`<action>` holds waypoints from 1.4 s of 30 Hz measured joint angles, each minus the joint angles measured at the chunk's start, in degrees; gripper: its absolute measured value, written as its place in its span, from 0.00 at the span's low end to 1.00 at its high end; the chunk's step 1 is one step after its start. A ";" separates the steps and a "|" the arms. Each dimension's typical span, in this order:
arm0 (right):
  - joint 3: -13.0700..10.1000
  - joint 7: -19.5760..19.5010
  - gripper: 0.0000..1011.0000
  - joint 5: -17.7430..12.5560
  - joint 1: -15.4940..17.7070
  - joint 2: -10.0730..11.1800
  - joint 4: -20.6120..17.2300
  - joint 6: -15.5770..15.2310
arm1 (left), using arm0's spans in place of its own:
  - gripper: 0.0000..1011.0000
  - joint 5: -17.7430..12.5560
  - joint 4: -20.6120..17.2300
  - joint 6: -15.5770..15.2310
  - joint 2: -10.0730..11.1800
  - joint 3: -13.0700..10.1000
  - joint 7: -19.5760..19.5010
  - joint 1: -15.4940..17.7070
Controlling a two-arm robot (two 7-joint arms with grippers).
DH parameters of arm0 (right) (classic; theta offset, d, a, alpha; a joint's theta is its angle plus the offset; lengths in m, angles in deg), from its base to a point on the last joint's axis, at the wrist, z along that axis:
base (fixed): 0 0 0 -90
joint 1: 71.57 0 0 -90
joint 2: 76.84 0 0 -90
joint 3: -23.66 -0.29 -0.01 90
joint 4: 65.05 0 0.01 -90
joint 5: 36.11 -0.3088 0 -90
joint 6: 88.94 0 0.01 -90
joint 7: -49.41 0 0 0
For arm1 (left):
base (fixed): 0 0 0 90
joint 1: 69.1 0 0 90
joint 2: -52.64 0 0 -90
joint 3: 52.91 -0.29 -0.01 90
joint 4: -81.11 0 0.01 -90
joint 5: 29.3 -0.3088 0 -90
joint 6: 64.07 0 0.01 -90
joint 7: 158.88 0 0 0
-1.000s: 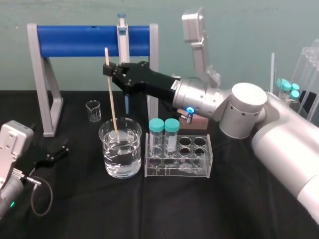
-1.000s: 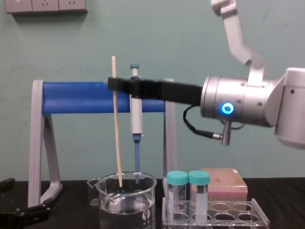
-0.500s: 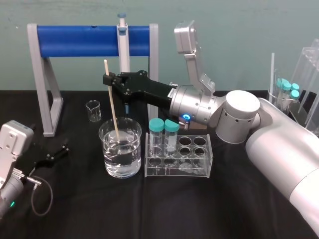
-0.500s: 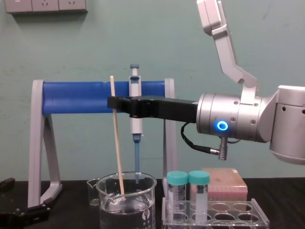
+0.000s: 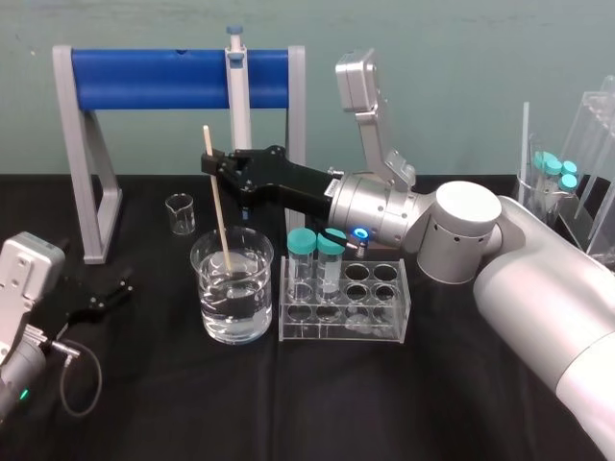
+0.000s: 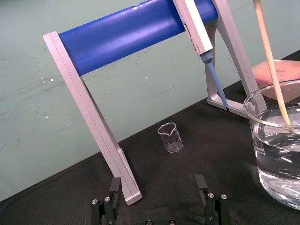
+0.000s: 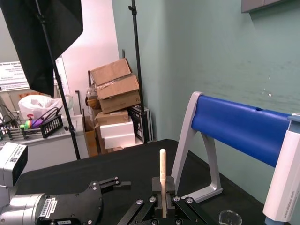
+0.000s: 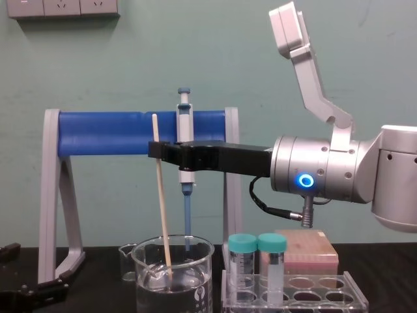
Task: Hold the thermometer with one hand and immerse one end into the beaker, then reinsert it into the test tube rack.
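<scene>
The thermometer (image 5: pixel 217 206), a thin cream rod, stands almost upright with its lower end in the water of the large clear beaker (image 5: pixel 232 298). My right gripper (image 5: pixel 209 161) is shut on it near the top, reaching in from the right above the beaker. In the chest view the thermometer (image 8: pixel 161 195) runs from the right gripper (image 8: pixel 155 150) down into the beaker (image 8: pixel 195 287). The right wrist view has the rod (image 7: pixel 162 173) pinched between the fingers. The clear test tube rack (image 5: pixel 384 322) stands just right of the beaker. My left gripper (image 6: pixel 157 187) is held open above the table at the left.
A grey stand with a blue bar (image 5: pixel 178 77) holds a pipette (image 5: pixel 235 86) behind the beaker. A small glass beaker (image 5: pixel 180 213) sits near the stand. Two teal-capped tubes (image 5: pixel 317 245) stand in the rack, a pink box (image 8: pixel 306 251) behind it. More tubes (image 5: pixel 557 173) are far right.
My right gripper has come down with the thermometer, and its lower end has sunk deeper into the beaker's water. The left arm has not moved.
</scene>
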 joint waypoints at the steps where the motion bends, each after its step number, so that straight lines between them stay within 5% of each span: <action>1: -0.13 0.00 0.05 0.25 0.14 -0.04 -0.07 -0.10 | 0.99 0.00 0.00 0.00 0.00 0.00 0.00 0.00; 42: -1.12 -0.69 0.05 1.50 1.25 0.11 -1.53 -1.49 | 0.99 0.00 0.00 0.00 0.00 0.00 0.00 0.00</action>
